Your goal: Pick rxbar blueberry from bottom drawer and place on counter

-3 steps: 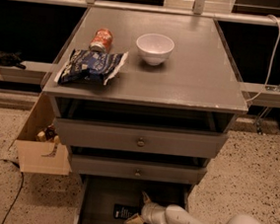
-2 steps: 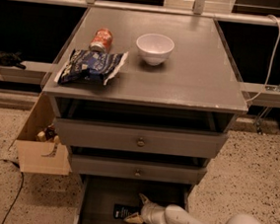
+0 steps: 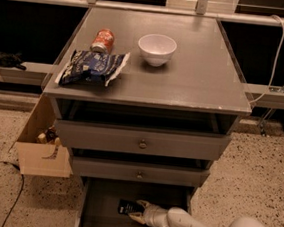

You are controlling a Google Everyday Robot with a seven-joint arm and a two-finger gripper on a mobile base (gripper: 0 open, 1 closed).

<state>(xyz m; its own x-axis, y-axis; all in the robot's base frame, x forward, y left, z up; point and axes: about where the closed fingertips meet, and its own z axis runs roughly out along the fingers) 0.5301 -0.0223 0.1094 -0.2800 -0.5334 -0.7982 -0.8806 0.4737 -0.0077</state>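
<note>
Here, flat dark navy rxbar blueberry: lying in the pulled-out grey bottom drawer.
Pale two-finger gripper: inside that drawer, fingers spread at the bar's right end.
Flat grey counter: above, well apart.

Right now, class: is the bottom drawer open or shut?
Open: the bottom drawer is pulled out, with the snack bar and the gripper inside it.

Nothing is reading as legible text: the printing on the chip bag, the can and the rxbar blueberry is showing only as blurred marks. The tool is sitting inside the bottom drawer, just beside the bar.
</note>
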